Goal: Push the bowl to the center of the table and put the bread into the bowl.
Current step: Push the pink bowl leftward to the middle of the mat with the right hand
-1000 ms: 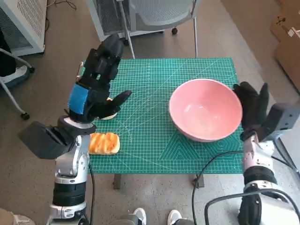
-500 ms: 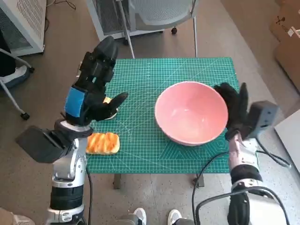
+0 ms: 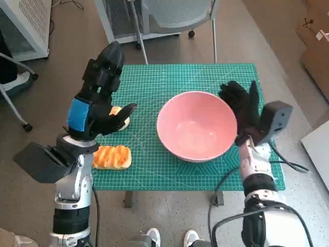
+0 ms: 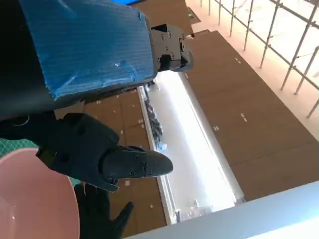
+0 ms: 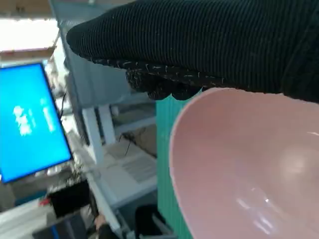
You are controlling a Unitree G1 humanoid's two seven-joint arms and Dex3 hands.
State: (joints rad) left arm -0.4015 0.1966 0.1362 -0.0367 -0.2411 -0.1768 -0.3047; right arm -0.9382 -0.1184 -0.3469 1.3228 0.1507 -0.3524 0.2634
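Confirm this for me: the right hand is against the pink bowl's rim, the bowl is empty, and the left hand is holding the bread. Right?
Not quite. The left hand hovers open above the mat, holding nothing; the bread lies near the table's front edge, as the head view shows. The right hand is against the empty pink bowl.

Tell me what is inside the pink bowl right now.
Nothing: the pink bowl shows only its bare glossy inside. The bread lies on the green mat near the left hand. The mat under the bowl is hidden.
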